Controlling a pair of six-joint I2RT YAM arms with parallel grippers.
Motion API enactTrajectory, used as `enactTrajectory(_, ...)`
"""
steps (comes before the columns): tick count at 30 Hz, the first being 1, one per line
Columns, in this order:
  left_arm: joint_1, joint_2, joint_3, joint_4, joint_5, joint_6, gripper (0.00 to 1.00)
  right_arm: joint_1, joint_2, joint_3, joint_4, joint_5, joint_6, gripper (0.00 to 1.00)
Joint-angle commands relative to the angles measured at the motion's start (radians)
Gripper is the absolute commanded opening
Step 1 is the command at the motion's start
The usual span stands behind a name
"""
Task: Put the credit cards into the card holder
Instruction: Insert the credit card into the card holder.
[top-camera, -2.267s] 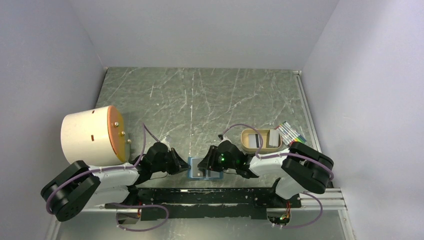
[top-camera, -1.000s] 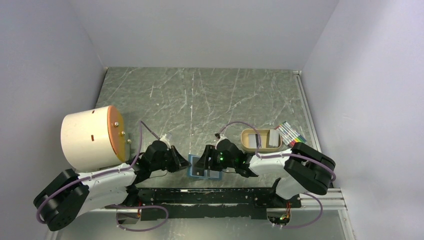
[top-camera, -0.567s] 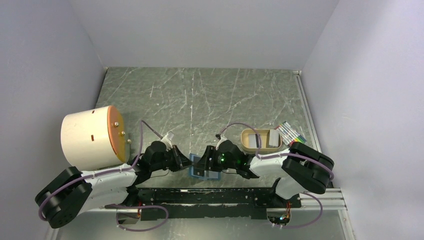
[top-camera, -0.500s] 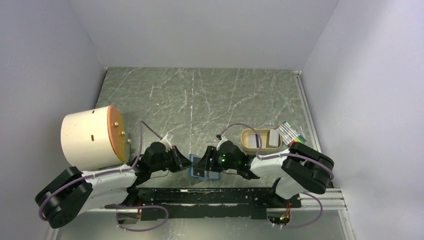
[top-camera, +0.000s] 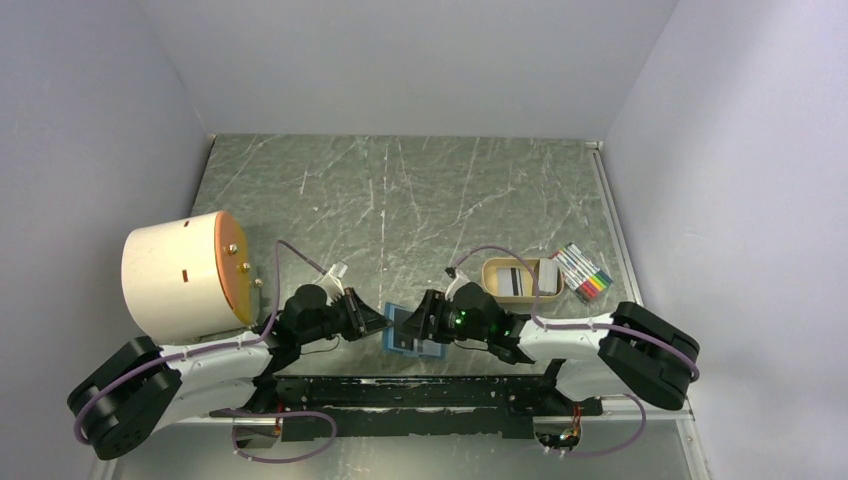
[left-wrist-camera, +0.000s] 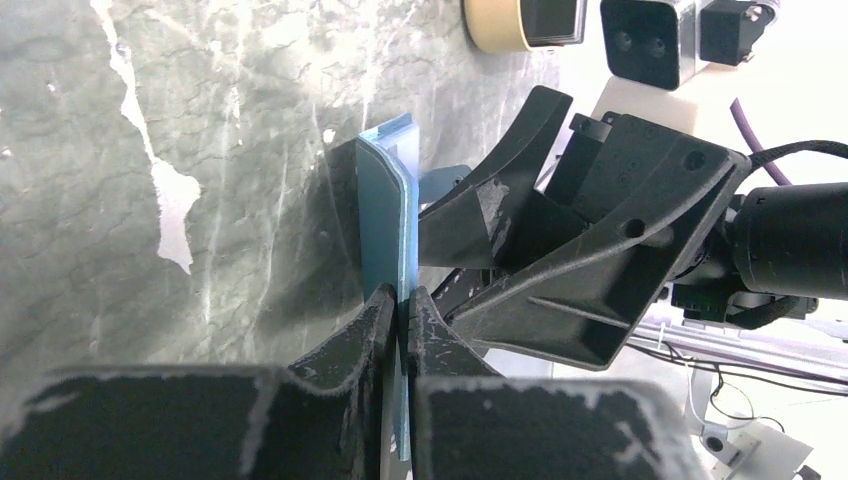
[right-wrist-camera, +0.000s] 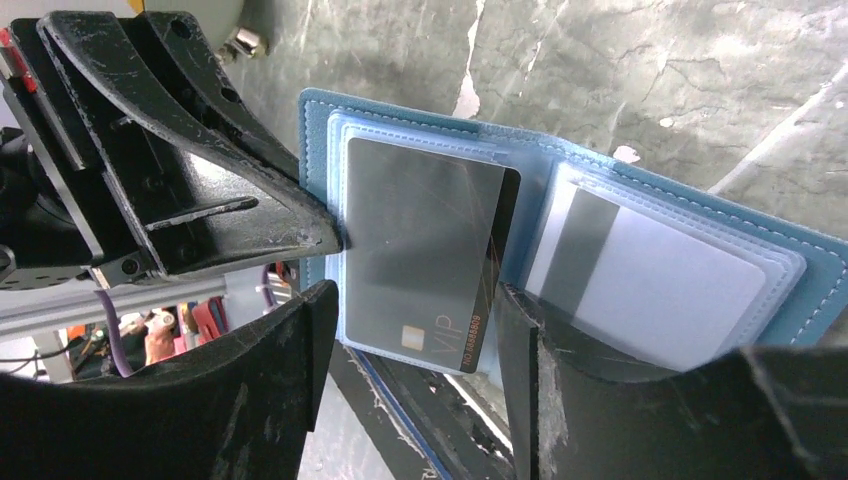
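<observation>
Teal card holder (left-wrist-camera: 380, 215) edge pinched in left jaws; right jaws spread astride dark card (right-wrist-camera: 425, 250).

This has the look of a robotics lab, not a home. The left arm (top-camera: 215, 355) and right arm (top-camera: 580, 340) are fixed to a black rail (top-camera: 400, 390) at the edge of a grey marbled table (top-camera: 420, 190). Bare pale walls (top-camera: 400, 60) box it in, and purple cables (top-camera: 271, 290) hang loose. Beyond the bench I can make out what may be more equipment, though it is blurred.
</observation>
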Motion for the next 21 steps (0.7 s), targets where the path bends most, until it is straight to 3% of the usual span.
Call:
enactTrajectory(1, -0.014, -0.002, -0.003, 0.092, 0.023, 0.005, 0.09, -0.005, -0.025, -0.014, -0.026, 0.038, -0.015, 0.61)
enactTrajectory(21, -0.027, 0.031, -0.012, 0.223, 0.056, -0.002, 0.09, -0.01, 0.135, -0.006, 0.239, -0.093, -0.032, 0.7)
